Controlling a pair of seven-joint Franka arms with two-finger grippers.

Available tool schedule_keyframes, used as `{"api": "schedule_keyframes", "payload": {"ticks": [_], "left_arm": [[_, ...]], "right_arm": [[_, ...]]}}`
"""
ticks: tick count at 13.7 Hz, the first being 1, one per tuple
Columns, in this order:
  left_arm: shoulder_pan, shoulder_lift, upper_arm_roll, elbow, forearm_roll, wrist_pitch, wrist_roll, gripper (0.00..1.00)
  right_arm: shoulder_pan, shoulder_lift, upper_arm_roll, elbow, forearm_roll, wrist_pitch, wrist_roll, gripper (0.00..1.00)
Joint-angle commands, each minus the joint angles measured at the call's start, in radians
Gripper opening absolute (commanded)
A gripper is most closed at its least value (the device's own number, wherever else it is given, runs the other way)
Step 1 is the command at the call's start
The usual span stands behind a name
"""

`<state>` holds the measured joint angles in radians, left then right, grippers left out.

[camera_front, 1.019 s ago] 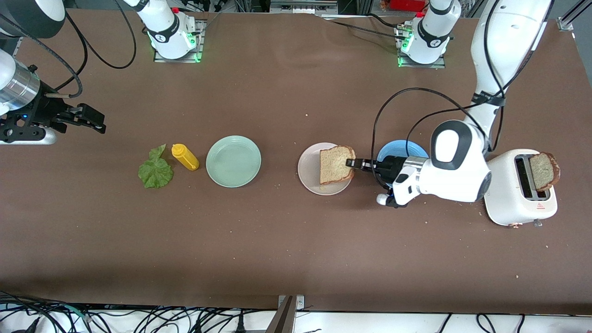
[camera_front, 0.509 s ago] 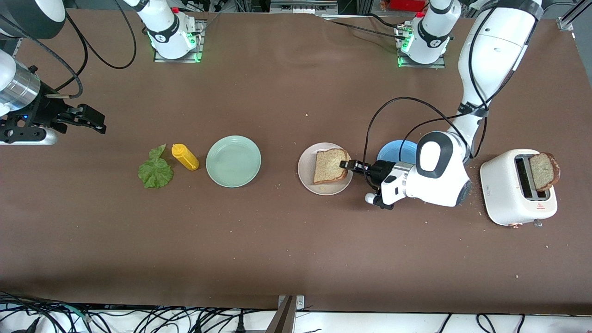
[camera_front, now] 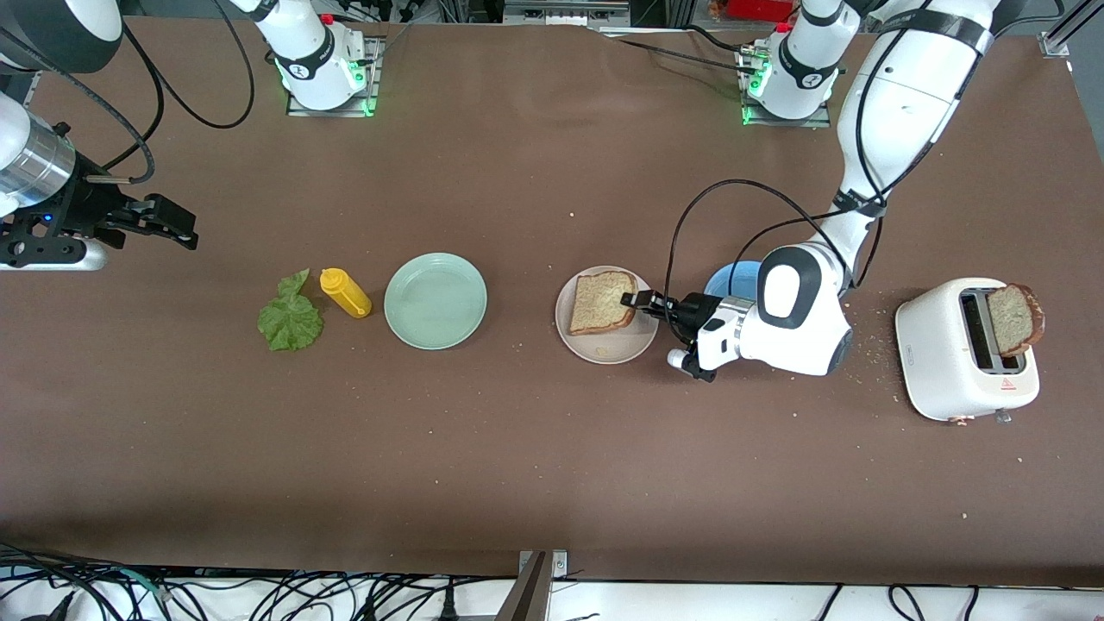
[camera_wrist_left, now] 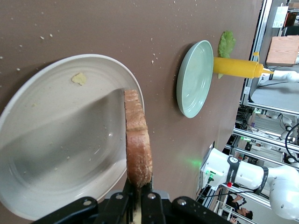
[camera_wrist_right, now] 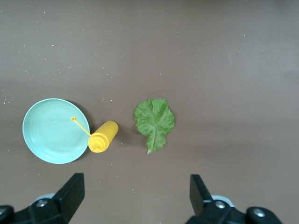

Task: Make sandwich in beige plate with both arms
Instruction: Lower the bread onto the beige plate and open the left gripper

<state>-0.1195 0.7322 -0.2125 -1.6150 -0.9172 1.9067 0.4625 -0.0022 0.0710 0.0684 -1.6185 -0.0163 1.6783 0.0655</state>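
Front view: a brown wholegrain bread slice (camera_front: 602, 302) hangs over the beige plate (camera_front: 604, 345), pinched at its edge by the left gripper (camera_front: 634, 301). The brown table (camera_front: 552, 448) carries crumbs, a lettuce leaf (camera_front: 290, 321), a mint-green plate (camera_front: 435, 301) and a toaster (camera_front: 964, 349) holding a second slice (camera_front: 1014, 319).

Left wrist view: the slice (camera_wrist_left: 138, 140) stands on edge over the plate (camera_wrist_left: 51, 121).

Right wrist view: the waiting right gripper (camera_wrist_right: 135, 191), fingers apart, hovers over bare table.

We see a wide brown table (camera_front: 535, 448) filling almost the whole front view, its surface matte and dotted with pale crumbs. At six o'clock, past the table's edge, a tangle of black cables (camera_front: 259, 595) lies on a light floor. At twelve o'clock, metal framing (camera_front: 565, 10) lines the edge. In the left wrist view, racks (camera_wrist_left: 261, 116) stand at three o'clock.
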Motion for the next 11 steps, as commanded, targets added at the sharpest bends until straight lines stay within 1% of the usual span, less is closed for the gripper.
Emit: {"api": "schedule_keyframes", "payload": {"ticks": [1, 2, 6, 7, 8, 11], "left_arm": [[-0.008, 0.021, 0.007, -0.017, -0.04, 0.05, 0.048, 0.2], [-0.008, 0.033, 0.007, -0.019, -0.04, 0.066, 0.05, 0.99], [0.004, 0.015, 0.01, -0.017, -0.013, 0.06, 0.055, 1.0], [0.009, 0.006, 0.012, -0.017, 0.026, 0.058, 0.054, 1.0], [0.012, -0.007, 0.013, -0.014, 0.091, 0.057, 0.054, 1.0], [0.014, -0.071, 0.015, -0.016, 0.248, 0.055, 0.039, 1.0]], "right_arm": [[-0.004, 0.012, 0.002, 0.025, -0.008, -0.006, -0.006, 1.0], [-0.004, 0.012, 0.002, 0.025, -0.008, -0.006, -0.006, 1.0], [-0.004, 0.012, 0.002, 0.025, -0.008, -0.006, -0.006, 1.0], [-0.005, 0.012, 0.002, 0.025, -0.007, -0.006, -0.006, 1.0], [-0.004, 0.012, 0.001, 0.025, -0.007, -0.006, -0.006, 1.0], [-0.004, 0.012, 0.002, 0.025, -0.007, -0.006, -0.006, 1.0]]}}
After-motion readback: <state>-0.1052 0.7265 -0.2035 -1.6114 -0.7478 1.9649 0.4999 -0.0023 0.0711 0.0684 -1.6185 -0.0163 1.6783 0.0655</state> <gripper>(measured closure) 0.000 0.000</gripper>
